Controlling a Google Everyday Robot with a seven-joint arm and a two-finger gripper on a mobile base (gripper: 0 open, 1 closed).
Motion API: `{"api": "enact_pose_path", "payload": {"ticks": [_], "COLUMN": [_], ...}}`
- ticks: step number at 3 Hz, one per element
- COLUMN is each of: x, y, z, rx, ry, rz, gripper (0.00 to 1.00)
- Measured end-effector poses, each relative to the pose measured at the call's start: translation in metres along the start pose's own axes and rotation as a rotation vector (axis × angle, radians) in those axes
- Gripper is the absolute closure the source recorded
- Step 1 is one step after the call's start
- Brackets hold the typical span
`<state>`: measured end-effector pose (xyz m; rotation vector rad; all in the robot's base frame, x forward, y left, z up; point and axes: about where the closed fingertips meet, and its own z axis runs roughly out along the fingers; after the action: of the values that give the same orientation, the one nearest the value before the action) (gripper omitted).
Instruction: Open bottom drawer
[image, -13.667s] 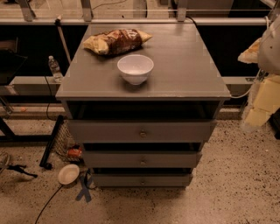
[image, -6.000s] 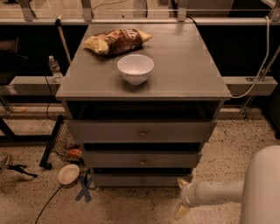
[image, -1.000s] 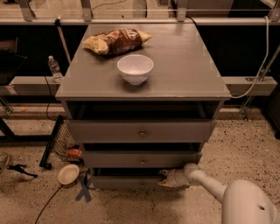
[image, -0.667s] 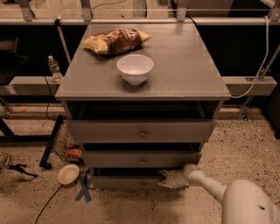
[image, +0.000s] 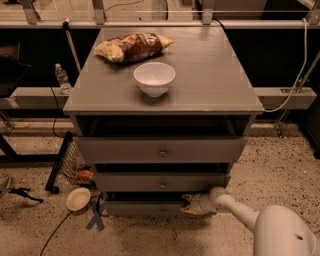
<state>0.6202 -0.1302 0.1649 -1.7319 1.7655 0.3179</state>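
The bottom drawer (image: 140, 207) is the lowest of three grey drawer fronts in the cabinet, just above the floor. Its front sits about flush with the drawers above. My gripper (image: 186, 204) is at the end of the white arm that reaches in from the lower right. It is at the drawer front, right of centre, and leaves the knob in view. The middle drawer (image: 161, 182) and the top drawer (image: 161, 149) each show a small round knob.
A white bowl (image: 154, 78) and a chip bag (image: 132, 47) lie on the cabinet top (image: 210, 75). On the speckled floor at the left are a small white dish (image: 78, 198), blue tape (image: 95, 218) and a black cable, and a water bottle (image: 61, 77) stands on a ledge farther back.
Over the last second the arm and gripper have stayed at the bottom drawer front. The drawer has not visibly moved.
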Motion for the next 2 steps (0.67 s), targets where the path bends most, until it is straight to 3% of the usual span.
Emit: {"api": "enact_pose_path", "payload": {"ticks": [2], "x": [-0.003], "y": [0.012], "z": [-0.006], "rx": [0.004], "ry": [0.007], "rz": [0.006], "gripper": [1.00]}}
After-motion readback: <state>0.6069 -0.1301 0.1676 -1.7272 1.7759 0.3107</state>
